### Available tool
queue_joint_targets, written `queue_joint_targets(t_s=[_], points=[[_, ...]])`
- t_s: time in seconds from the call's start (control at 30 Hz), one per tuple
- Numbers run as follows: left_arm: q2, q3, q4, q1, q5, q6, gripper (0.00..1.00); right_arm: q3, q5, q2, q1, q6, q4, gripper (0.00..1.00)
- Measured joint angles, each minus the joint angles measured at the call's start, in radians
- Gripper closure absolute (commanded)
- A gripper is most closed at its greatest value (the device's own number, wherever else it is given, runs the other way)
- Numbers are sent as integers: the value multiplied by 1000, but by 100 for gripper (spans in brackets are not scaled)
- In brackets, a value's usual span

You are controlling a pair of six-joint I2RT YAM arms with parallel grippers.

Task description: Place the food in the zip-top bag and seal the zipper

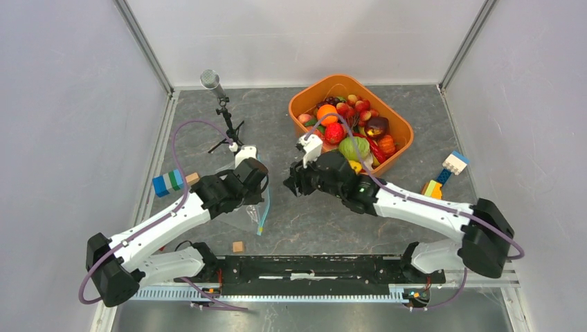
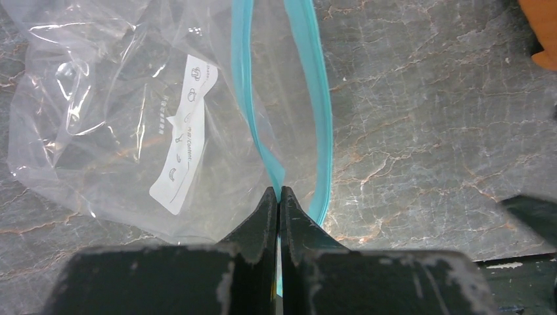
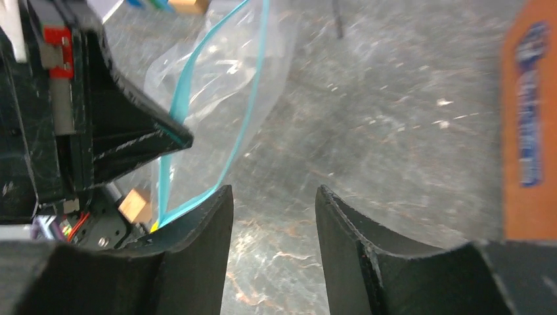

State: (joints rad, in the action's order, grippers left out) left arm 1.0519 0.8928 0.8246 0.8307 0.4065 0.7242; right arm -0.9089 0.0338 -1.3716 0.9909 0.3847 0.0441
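Note:
The clear zip-top bag [image 1: 244,216] [image 2: 118,98] lies crumpled on the grey table, its white label [image 2: 184,144] facing up and nothing visible inside. Its teal zipper [image 2: 322,131] [image 3: 253,98] gapes in a loop. My left gripper [image 1: 257,188] [image 2: 280,191] is shut on one lip of that strip. The right gripper [image 1: 292,185] [image 3: 274,193] stands open just right of the bag's mouth, nothing between its fingers, only bare table. The food [image 1: 349,131] is piled in the orange bin.
The orange bin [image 1: 403,124] [image 3: 529,118] stands at the back right. A microphone on a small tripod [image 1: 211,79] is behind the bag. Stacked blue-green blocks [image 1: 168,182] lie left, a wooden cube [image 1: 238,246] near the front, more blocks [image 1: 446,173] at right.

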Motion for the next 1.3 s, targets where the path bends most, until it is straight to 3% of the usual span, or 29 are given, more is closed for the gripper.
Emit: queue_joint_targets(t_s=[0.13,0.3,0.63,0.73,0.8,0.97,1.3], points=[[0,0,-18,0,-18,-1,98,1,110,90,-49,-38,-53,43],[-14,-6,-28,-4,-27,-10,98,-7,216,172,-229,-77,-119,29],[-64,-16,-35,-5,-46,-21,98,-14,285,188,-480,-122,-212,27],[-64,-17,-39,-5,-50,-24,98,-15,277,169,-566,-129,-216,26],[-64,-17,-42,-5,-51,-29,98,-21,271,141,-622,-130,-216,16],[-64,-19,-45,-5,-52,-37,98,-32,237,45,-719,-114,-198,7],[-64,-26,-50,-5,-69,-42,98,-63,224,-107,-771,27,-79,5]])
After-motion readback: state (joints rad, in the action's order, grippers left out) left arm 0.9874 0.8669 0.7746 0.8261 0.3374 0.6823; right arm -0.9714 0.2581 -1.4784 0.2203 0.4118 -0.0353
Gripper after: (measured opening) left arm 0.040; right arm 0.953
